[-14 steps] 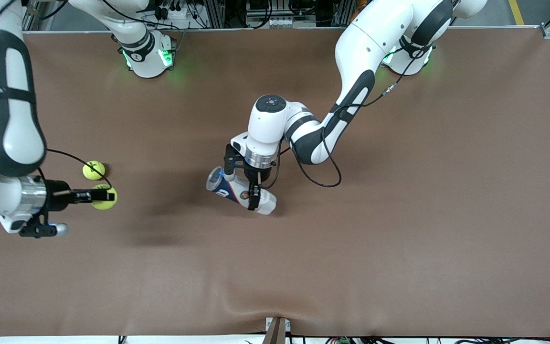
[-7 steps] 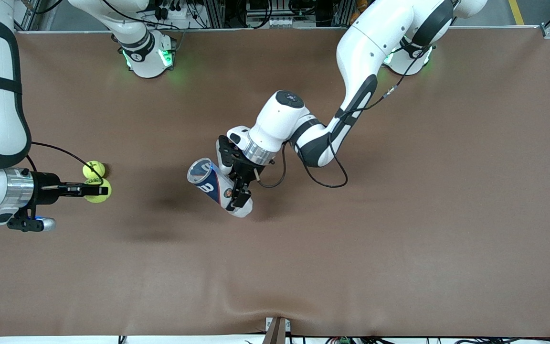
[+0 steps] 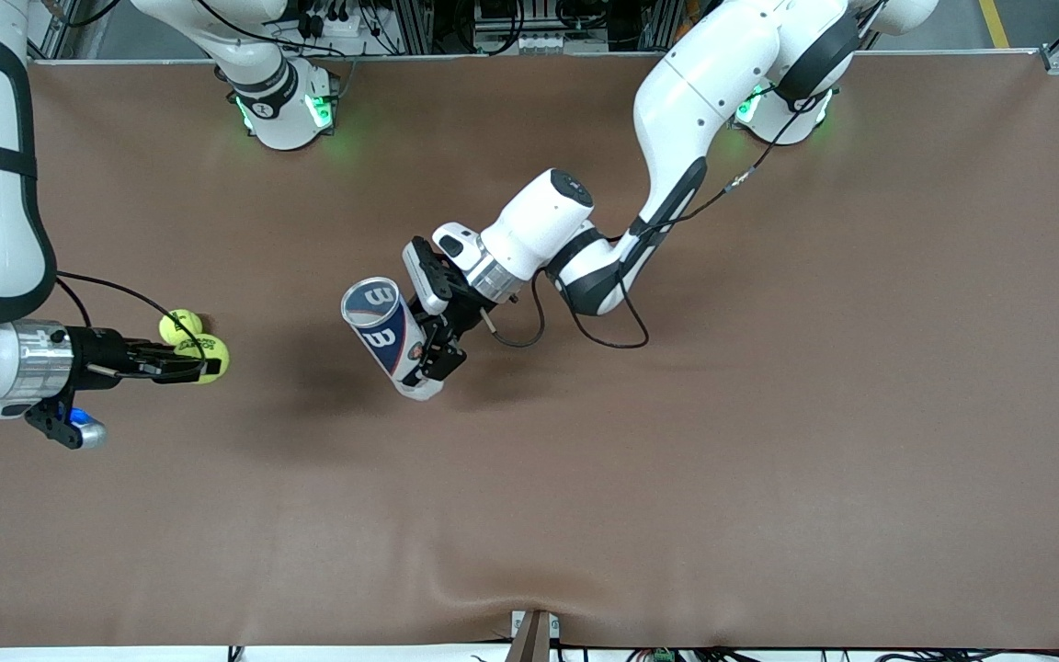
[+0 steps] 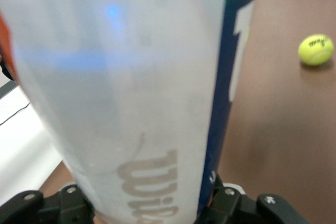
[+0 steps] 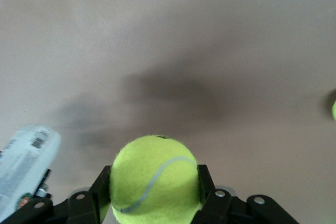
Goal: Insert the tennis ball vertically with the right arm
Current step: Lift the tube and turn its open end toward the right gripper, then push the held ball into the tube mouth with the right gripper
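Tennis ball between right gripper's fingers

Your left gripper hangs over mid-table, wrist angled toward the right arm's end, fingers clamped on a tilted can. Your right gripper, wrist pointing mostly down, pinches a tennis ball above the table.
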You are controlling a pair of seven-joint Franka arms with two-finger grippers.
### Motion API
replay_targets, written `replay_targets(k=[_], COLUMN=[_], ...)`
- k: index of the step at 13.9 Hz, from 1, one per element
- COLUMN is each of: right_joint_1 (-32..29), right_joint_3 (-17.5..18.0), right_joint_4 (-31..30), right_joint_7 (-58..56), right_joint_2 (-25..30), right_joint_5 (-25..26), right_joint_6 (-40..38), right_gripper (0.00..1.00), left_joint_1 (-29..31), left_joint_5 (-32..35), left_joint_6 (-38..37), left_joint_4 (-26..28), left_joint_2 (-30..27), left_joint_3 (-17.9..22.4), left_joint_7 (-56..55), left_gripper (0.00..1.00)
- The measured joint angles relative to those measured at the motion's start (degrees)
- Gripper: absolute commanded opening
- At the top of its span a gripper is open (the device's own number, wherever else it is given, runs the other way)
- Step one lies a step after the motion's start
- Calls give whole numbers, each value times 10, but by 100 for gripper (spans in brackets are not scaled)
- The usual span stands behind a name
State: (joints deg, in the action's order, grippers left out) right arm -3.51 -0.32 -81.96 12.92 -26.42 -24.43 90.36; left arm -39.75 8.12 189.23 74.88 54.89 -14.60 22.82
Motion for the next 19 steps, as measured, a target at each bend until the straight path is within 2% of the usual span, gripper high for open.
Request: replay_targets(k=[3, 7, 11, 15, 19], right_joint_1=[4, 14, 58, 110, 159], right_joint_3=[3, 5, 6, 7, 7], right_joint_4=[0, 0, 1, 10, 15], right_joint_7=[19, 76, 159, 314, 408], right_joint_2=[4, 5, 12, 20, 20], right_joint_5=[-3, -7, -11, -24, -25], right_joint_6=[-3, -8, -8, -3, 40], right_gripper=[21, 20, 20, 20, 20], left_joint_1=[0, 0, 4, 14, 16], left_joint_5=[-17, -18, -19, -19, -19], left_joint_6=[56, 75, 85, 92, 92], left_joint_4=[4, 6, 7, 7, 7], left_joint_2=[31, 60, 81, 98, 104], left_joint_3=[-13, -15, -15, -15, -15], left_joint_7=[-2, -51, -58, -58, -60], left_gripper=[78, 78, 78, 78, 78])
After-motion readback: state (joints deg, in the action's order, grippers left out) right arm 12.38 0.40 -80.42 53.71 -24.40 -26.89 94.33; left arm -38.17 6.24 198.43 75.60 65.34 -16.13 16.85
